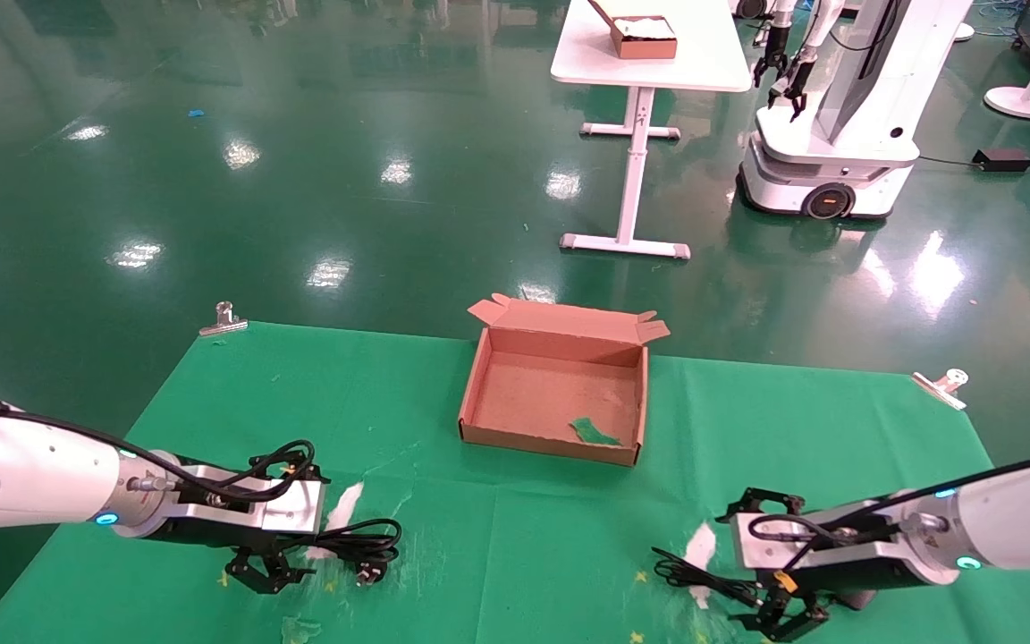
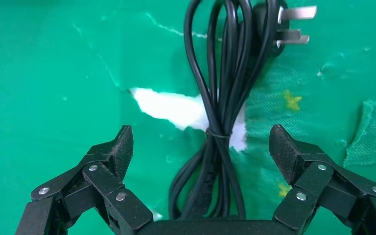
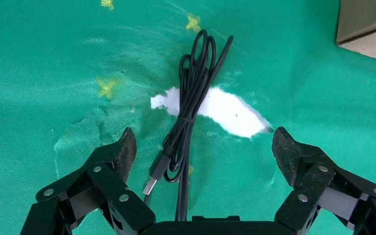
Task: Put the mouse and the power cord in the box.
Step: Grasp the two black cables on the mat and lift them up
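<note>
Head view shows much of the cord [image 1: 358,543] beyond the left jaws [image 1: 266,572], which hang wide open over it at the worktop's [image 1: 515,555] near left. Left wrist view shows its pronged plug [image 2: 279,24]. Right jaws [image 1: 788,617], also spread, straddle a thin tied cable [image 3: 188,107]; the mouse itself is hidden. Box [image 1: 555,389] sits open mid-worktop.

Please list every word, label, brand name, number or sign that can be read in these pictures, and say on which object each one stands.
No text can be read in any view.
The box: plain cardboard, no print visible.
The power cord and its plug: no marking visible.
The thin cable with its USB plug: no marking visible.
The left claw and right claw: no lettering.
The other robot in the background: too far to read anything.
</note>
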Controlling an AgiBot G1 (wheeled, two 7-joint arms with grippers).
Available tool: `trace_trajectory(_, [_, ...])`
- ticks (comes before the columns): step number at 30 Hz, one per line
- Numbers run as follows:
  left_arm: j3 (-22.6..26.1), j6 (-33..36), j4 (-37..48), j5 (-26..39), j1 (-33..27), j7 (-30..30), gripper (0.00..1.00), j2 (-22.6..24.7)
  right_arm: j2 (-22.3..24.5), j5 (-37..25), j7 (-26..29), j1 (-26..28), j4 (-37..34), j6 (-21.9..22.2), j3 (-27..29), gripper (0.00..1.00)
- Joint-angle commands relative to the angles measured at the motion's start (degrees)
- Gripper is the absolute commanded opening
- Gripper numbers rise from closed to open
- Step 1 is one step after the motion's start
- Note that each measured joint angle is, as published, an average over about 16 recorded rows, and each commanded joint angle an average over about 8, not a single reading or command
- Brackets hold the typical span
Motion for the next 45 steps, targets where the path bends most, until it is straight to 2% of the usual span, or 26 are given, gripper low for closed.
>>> trace_trajectory(1, [0.0, 0.1, 0.8, 0.1, -0.3, 0.8, 0.07, 0.1, -0.4, -0.1, -0.8, 0.3, -1.0, 0.2, -0.1, 0.0])
trace_trajectory(3, [0.0, 0.0, 1.0, 0.1, -0.4, 1.0, 0.0, 0.2, -0.5, -0.2, -0.9, 0.4, -1.3, 0.2, -0.1, 0.0])
trace_trajectory(45, [-0.1, 0.3, -0.1, -0.2, 0.0, 0.3, 0.0, -0.2, 0.1, 0.2, -0.4, 0.0, 0.0, -0.1, 0.1, 0.0])
